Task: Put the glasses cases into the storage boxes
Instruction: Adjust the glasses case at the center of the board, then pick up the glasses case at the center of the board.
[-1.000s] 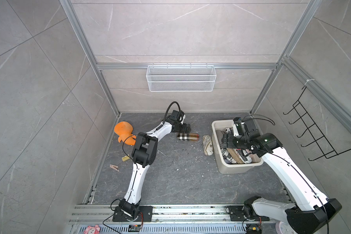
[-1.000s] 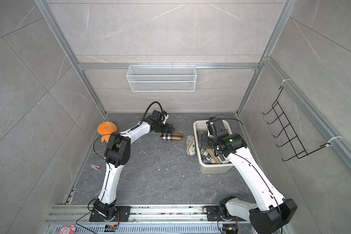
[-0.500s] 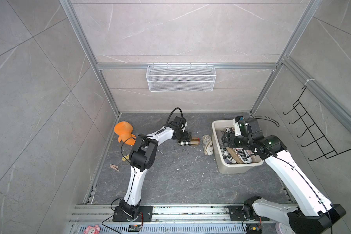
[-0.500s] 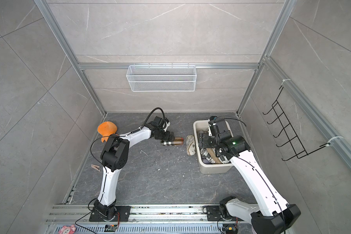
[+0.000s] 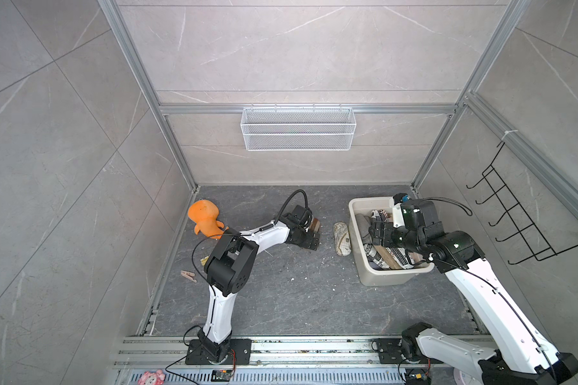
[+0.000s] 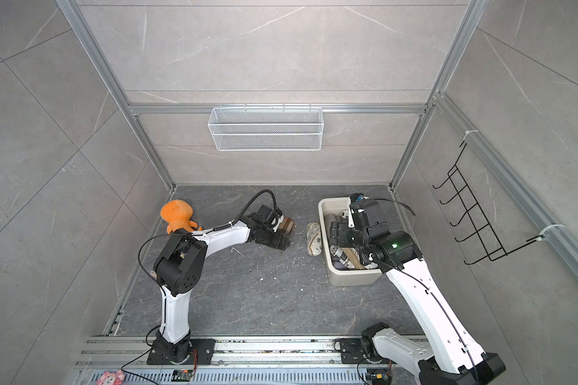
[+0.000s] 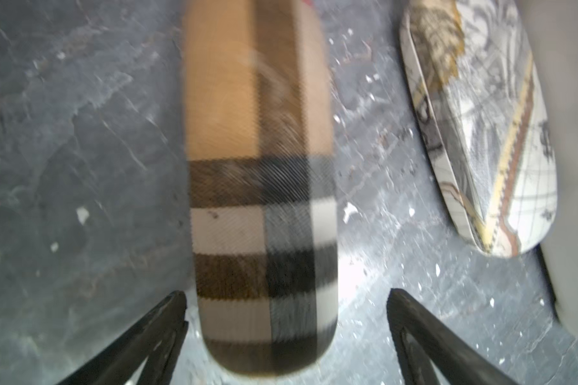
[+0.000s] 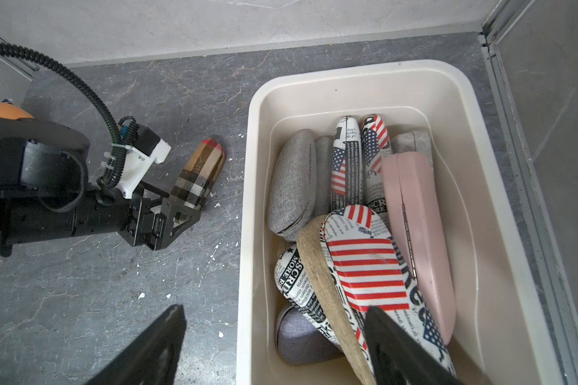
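A plaid glasses case point(image 7: 261, 186) lies on the dark floor between the spread fingers of my left gripper point(image 7: 286, 296), with a gap on each side; both top views show it point(image 5: 314, 226) point(image 6: 287, 226). A map-print case point(image 5: 342, 238) lies on the floor against the outside of the cream storage box point(image 5: 386, 278). The box holds several cases: newspaper-print point(image 8: 367, 266), pink point(image 8: 414, 216), grey point(image 8: 292, 186). My right gripper point(image 8: 274, 310) hovers open over the left side of the box, holding nothing.
An orange plush toy point(image 5: 205, 218) sits at the back left by the wall. A wooden clothes peg point(image 5: 188, 276) lies near the left edge. A white wire basket point(image 5: 297, 128) hangs on the back wall, a black hook rack point(image 5: 514, 220) on the right wall.
My left gripper has swung round and come down over the plaid case, which has turned on the floor. The right arm has shifted only slightly over the box.
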Controlling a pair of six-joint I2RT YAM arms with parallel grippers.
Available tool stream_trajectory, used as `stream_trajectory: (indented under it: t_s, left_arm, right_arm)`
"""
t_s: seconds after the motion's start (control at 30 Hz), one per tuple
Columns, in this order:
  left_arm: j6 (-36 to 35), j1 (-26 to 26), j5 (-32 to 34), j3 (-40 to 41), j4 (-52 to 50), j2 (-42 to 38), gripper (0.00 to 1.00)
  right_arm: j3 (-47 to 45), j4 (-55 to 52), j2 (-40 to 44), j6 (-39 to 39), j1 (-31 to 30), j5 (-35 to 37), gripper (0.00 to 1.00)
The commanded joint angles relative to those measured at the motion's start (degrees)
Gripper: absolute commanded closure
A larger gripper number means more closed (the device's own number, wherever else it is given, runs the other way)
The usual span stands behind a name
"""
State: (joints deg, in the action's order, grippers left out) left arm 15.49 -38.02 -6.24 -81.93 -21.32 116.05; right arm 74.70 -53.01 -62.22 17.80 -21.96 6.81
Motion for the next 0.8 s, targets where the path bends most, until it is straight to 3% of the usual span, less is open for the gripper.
stream_trajectory:
  t_s: [0.0,0.3,0.53,0.7,0.77]
  left_arm:
    - [1.5,-0.4,5.6,-2.3,-1.3,-2.8,0.02]
    - [8.2,-0.6,16.5,-16.2,-14.3,6.4,0.01]
    - [8.9,-2.0,13.1,-18.7,-15.5,10.7,0.06]
    - [9.8,-2.7,14.3,-16.9,-15.2,10.6,0.16]
    - [9.7,-2.7,14.5,-15.2,-13.1,9.8,0.27]
  right_arm:
    - [-0.9,-0.5,1.4,0.0,-0.2,0.3,0.12]
    - [-2.7,0.3,2.5,-0.5,-0.2,-1.0,0.09]
    - [-2.6,1.4,2.6,-0.5,-0.2,-2.4,0.09]
    - [-3.4,3.3,3.0,0.3,-0.3,-4.7,0.11]
    - [-2.6,2.8,2.6,0.2,-0.2,-5.5,0.13]
